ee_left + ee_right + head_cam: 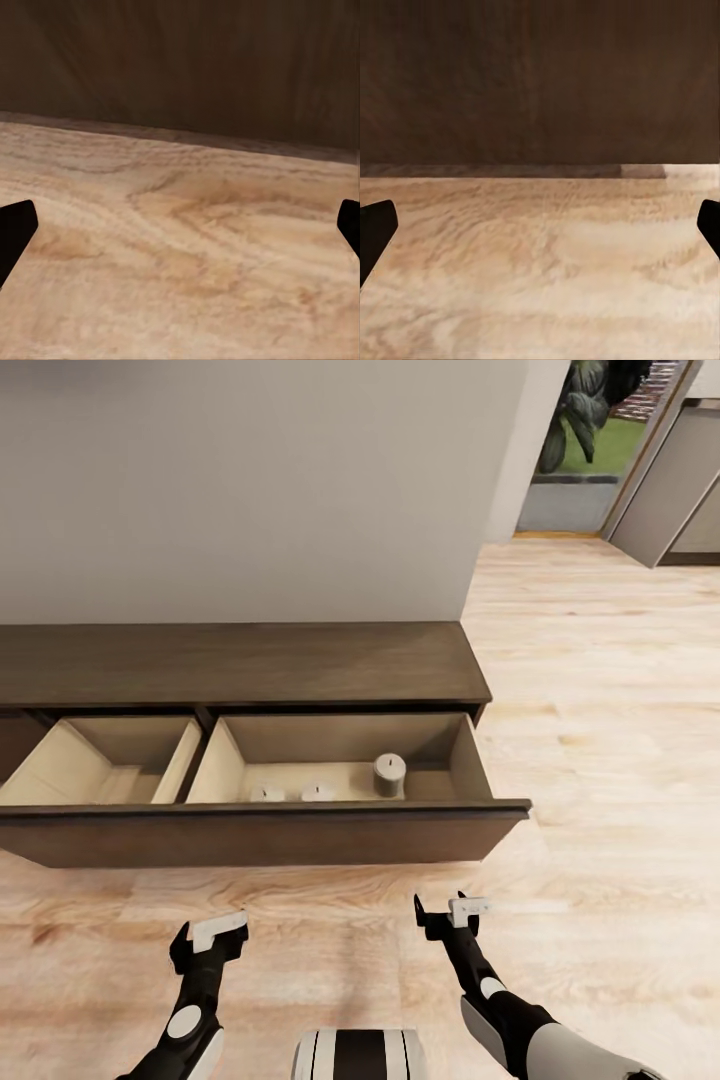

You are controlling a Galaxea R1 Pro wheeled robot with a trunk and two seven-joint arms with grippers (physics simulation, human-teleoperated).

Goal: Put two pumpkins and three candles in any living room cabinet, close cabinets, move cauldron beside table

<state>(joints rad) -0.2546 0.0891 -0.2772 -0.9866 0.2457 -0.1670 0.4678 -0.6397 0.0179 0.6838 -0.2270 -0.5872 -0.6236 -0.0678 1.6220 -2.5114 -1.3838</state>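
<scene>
Both grippers, left [210,938] and right [446,915], are spread wide and empty. Three stubby candles [390,774] are seen at twelve o'clock in the open dark-brown wooden cabinet [260,660]; pumpkins, closing and cauldron judged outstanding.

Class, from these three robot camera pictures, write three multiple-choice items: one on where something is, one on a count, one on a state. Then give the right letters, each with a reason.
1. Where is the tall grey cylinder candle?
A. on the long dark brown wood cabinet's flat top
B. in the right-hand open drawer
C. on the pale wood floor

2. How many candles lie in that drawer?
A. one
B. two
C. three

3. What state are both grippers in?
A. open and empty
B. shut on a candle
C. shut on a pumpkin

Answers: 1 B, the head view shows it standing inside the beige-lined drawer. 2 C, two short off-white candles lie beside the grey one. 3 A, the left gripper and right gripper have spread fingers with nothing between.
</scene>
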